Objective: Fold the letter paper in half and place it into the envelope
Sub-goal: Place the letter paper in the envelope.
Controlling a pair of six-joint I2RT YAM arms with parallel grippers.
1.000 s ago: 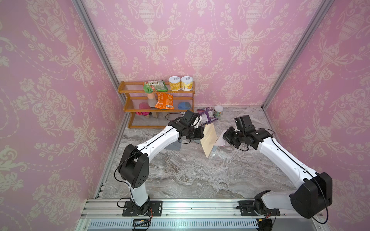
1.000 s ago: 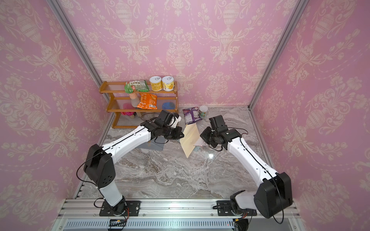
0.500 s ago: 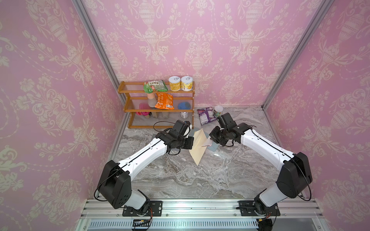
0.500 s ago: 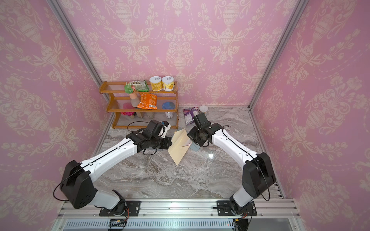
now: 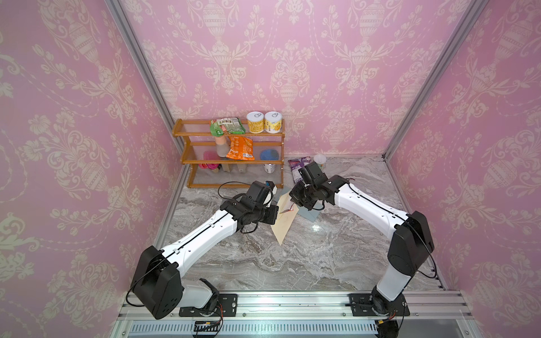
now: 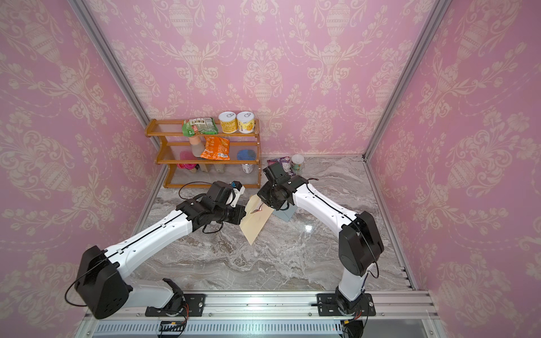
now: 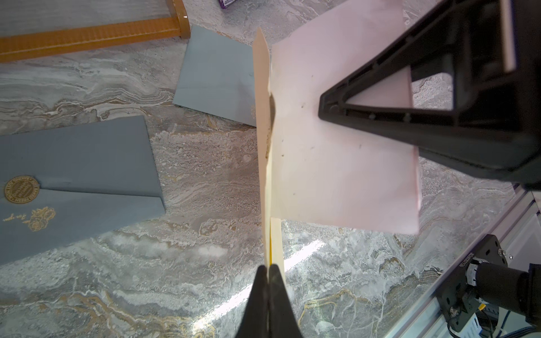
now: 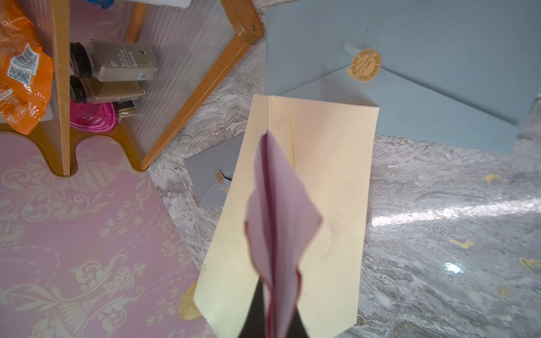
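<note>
Envelope point(image 5: 285, 218), cream, above marble table point(image 5: 322, 257) centre, toward 12 o'clock | I see left gripper point(image 7: 268, 272) pinching its edge from 9 o'clock | right gripper point(image 8: 272, 310) clamps folded pink letter paper point(image 8: 278, 210), touching it from 1 o'clock

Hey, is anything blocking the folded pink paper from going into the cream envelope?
Nothing visible. The pink paper, in the right claw, points straight at the envelope, which the left claw holds.

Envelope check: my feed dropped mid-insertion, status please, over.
Left gripper shut on cream envelope. Right gripper shut on folded pink letter paper, its edge at envelope's opening, depth unclear. Grey envelopes lie below, not blocking.
</note>
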